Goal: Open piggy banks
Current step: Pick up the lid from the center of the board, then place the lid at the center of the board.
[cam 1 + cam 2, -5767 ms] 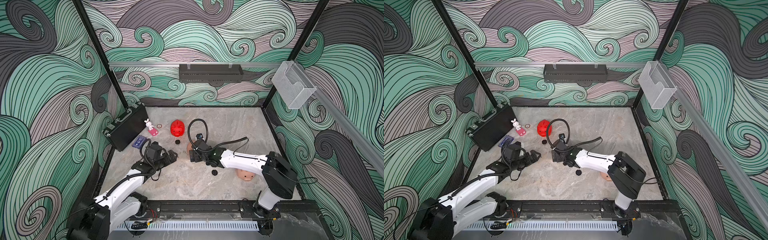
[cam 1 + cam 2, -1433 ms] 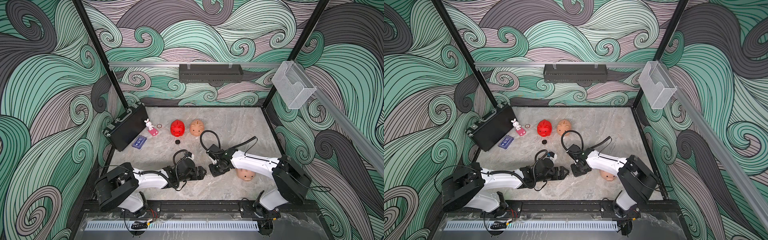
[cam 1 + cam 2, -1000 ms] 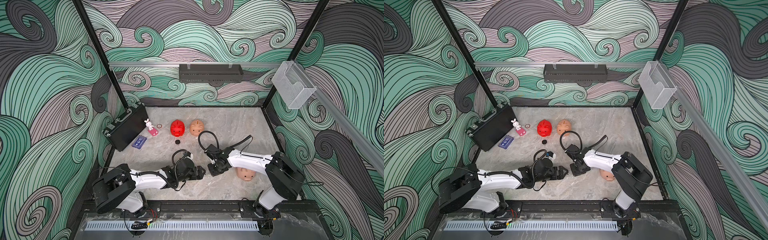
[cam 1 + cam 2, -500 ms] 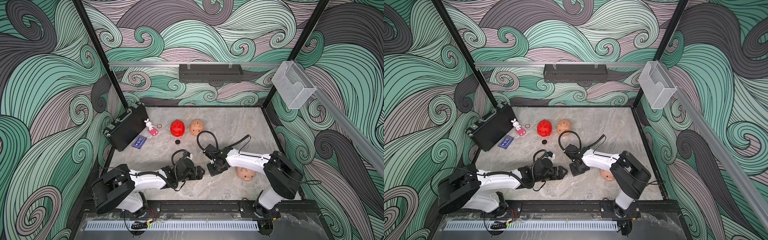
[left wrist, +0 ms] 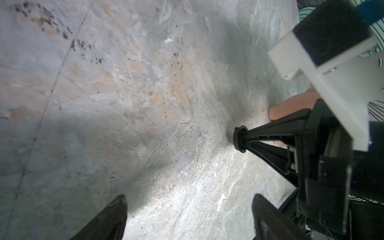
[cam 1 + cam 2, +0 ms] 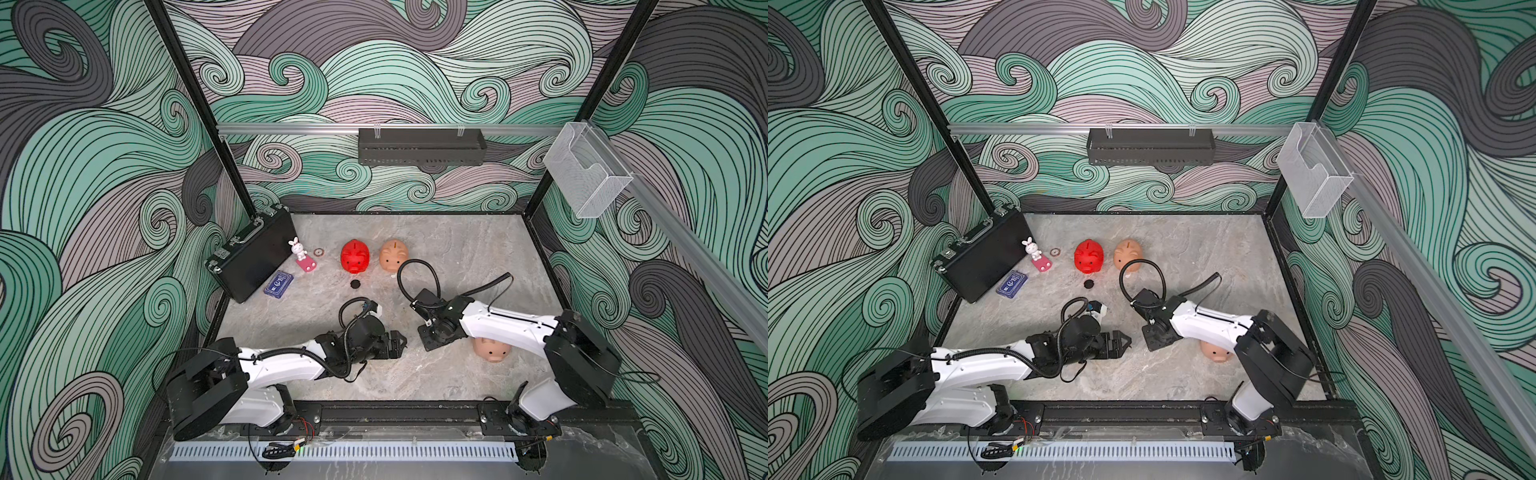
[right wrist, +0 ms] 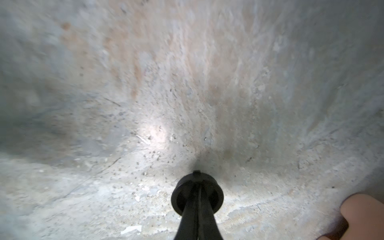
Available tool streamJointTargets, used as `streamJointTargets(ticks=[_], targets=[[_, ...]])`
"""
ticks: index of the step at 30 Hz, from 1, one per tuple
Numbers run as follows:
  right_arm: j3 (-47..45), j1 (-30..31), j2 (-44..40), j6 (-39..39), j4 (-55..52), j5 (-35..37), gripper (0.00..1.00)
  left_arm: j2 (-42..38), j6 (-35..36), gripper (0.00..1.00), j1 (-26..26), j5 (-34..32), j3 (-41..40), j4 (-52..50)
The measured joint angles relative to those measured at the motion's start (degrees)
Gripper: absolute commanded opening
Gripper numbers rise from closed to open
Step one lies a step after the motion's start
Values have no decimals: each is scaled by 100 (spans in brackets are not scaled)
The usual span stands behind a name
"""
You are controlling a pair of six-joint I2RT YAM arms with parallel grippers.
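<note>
Right gripper (image 7: 197,194) has just pinched fully closed on a black belly plug (image 5: 239,139); a second ago the jaws were slightly apart. The plug sits at the fingertips, low over the desk (image 6: 415,232), near desk centre. Left gripper (image 6: 400,345) has drawn back slightly from it since a second ago; jaws stand wide apart, empty, fingers (image 5: 112,216) framing bare stone.

Judgement: this plug is out of a peach pig, so two banks appear opened. A second loose plug (image 6: 355,284) lies at about 6 o'clock of the red piggy bank (image 6: 354,256).

Positions, in a top view:
- Red pig at roughly 11 o'clock of desk centre.
- Upright peach piggy bank (image 6: 392,256) just beside it, at its 3 o'clock.
- Third peach piggy bank (image 6: 492,348) at about 4 o'clock of centre, partly under the right arm. Its belly is hidden, so whether it is open I cannot tell.

Next likely step: set the plug down or hand it across.

Writing: a blue card (image 6: 278,284) beside the black case (image 6: 253,253) carries white print, too small to read. No other labels legible.
</note>
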Motion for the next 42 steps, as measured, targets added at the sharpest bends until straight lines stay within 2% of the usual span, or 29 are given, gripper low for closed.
streamJointTargets(ticks=[6, 12, 21, 27, 35, 42], targets=[[-317, -256, -824, 70, 728, -326, 0, -470, 297, 93, 70, -284, 192, -380], [-428, -695, -791, 308, 1565, -984, 0, -772, 551, 95, 518, -472, 181, -555], [-92, -1108, 203, 1021, 2616, -1709, 0, -848, 813, 95, 1727, -94, 116, -518], [282, -1182, 789, 1637, 3272, -1821, 0, -354, 981, 95, 2326, 341, 256, -444], [695, -1252, 1622, 2312, 3998, -1840, 0, 472, 1058, 95, 2940, 1078, 946, -437], [925, -1342, 2142, 2708, 4424, -1845, 0, 879, 1060, 95, 3200, 1499, 1167, -422]])
